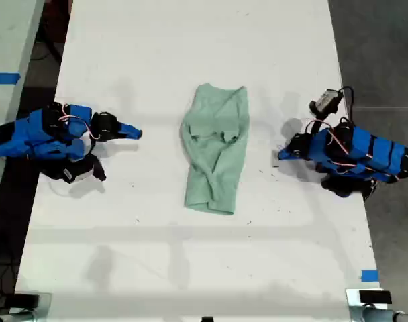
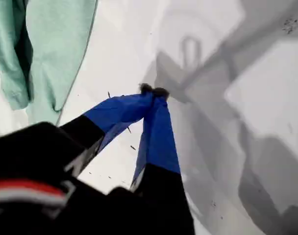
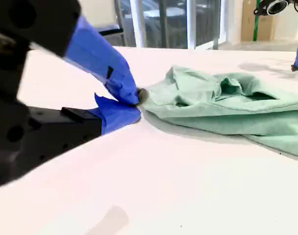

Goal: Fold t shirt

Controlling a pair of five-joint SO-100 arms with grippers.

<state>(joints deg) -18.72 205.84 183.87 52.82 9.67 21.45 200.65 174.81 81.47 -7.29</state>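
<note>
The pale mint-green t shirt (image 1: 215, 147) lies wrinkled in a narrow lengthwise bundle at the middle of the white table (image 1: 190, 268). My first gripper (image 1: 282, 154) rests shut on nothing at the exterior view's right, a short gap from the shirt's edge. In the first wrist view its blue fingertips (image 2: 154, 91) meet over bare table, with the t shirt (image 2: 46, 54) off to one side. My second gripper (image 1: 135, 133) is shut and empty at the exterior view's left, apart from the shirt. The second wrist view shows its tips (image 3: 138, 96) closed in front of the t shirt (image 3: 227, 105).
Table edges run along both sides of the exterior view, with dark floor (image 1: 378, 47) beyond the right one. Blue tape marks (image 1: 370, 275) sit near the front right corner and another (image 1: 4, 78) at the far left. A small camera (image 1: 326, 100) sticks out above the first arm.
</note>
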